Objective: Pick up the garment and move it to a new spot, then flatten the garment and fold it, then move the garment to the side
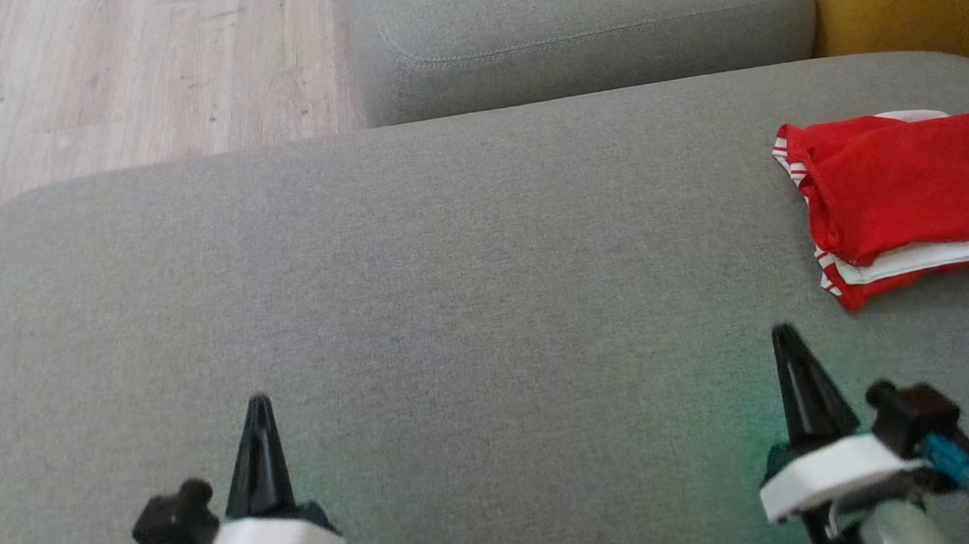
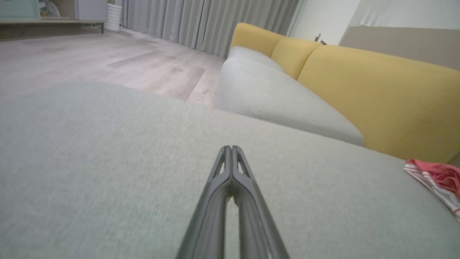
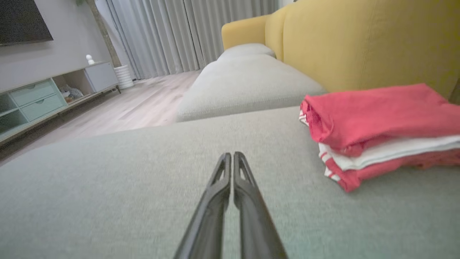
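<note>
While the red and white striped garment [image 1: 900, 188] is lying folded in a compact stack at the far right of the grey sofa cushion [image 1: 452, 291], just before the yellow backrest [image 3: 359, 43], neither arm is engaging it. The left gripper [image 1: 258, 401] is hovering over bare cushion, well apart from the garment, fingers pressed together on nothing. The right gripper [image 1: 783, 331] is likewise closed and empty, near the garment but not touching it. Judging by this layout, moving, flattening, folding and setting aside are all appearing complete; nothing is looking outstanding.
</note>
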Controlling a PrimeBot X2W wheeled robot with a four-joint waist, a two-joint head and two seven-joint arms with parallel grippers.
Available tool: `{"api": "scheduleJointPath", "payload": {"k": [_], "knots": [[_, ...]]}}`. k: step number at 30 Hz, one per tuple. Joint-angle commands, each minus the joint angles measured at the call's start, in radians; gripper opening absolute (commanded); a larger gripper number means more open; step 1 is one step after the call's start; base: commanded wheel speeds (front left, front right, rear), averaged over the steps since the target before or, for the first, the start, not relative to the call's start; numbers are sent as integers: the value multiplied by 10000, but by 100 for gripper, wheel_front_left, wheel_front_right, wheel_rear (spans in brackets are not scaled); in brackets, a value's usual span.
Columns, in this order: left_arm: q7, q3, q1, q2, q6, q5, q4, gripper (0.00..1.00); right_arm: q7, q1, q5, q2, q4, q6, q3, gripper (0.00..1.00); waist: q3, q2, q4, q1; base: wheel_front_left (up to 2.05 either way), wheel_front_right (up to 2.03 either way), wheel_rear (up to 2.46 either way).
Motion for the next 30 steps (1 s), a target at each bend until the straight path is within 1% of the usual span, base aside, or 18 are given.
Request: {"api": "scheduleJointPath", "payload": {"k": [1,30], "knots": [[52,66,-240,3,-20,-154,-230,0,20,-242,227,-2,-272,0,-22,0,-1,-1,2,0,0,0,0],[900,683,-340,19,-302,-2946,-462,0,845,-360,3629,-34,-477,-2,-388,0,-16,-1,23,0,0,0,0]]}}
